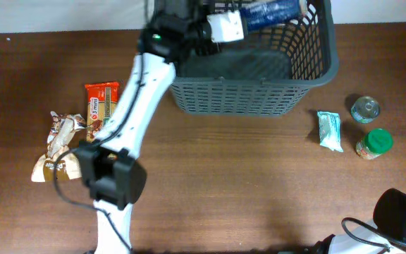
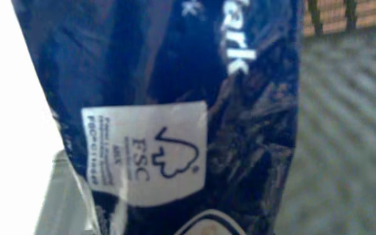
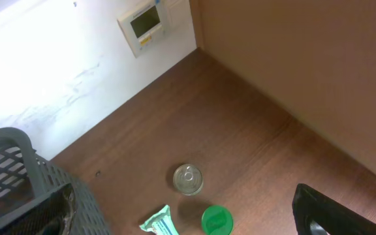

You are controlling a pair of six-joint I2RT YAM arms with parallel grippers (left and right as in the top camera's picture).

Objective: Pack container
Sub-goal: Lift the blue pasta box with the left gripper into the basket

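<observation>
While apparently gripped, a blue packet [image 1: 270, 13] hangs over the basket [image 1: 238, 95].

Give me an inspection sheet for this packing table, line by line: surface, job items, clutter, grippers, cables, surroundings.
Surface: brown wooden table.
Job's things: dark grey basket at the back; blue packet over its inside; orange bar and brown-white wrapper on the left; teal packet, tin can and green-lidded jar on the right.
Clutter: nothing seen.
Grippers: left gripper at the blue packet, jaws hidden; right gripper empty, jaws wide open.
Cables: black cable looping by the left arm's base; second cable by the right arm.
Surroundings: white wall with a control panel.
</observation>
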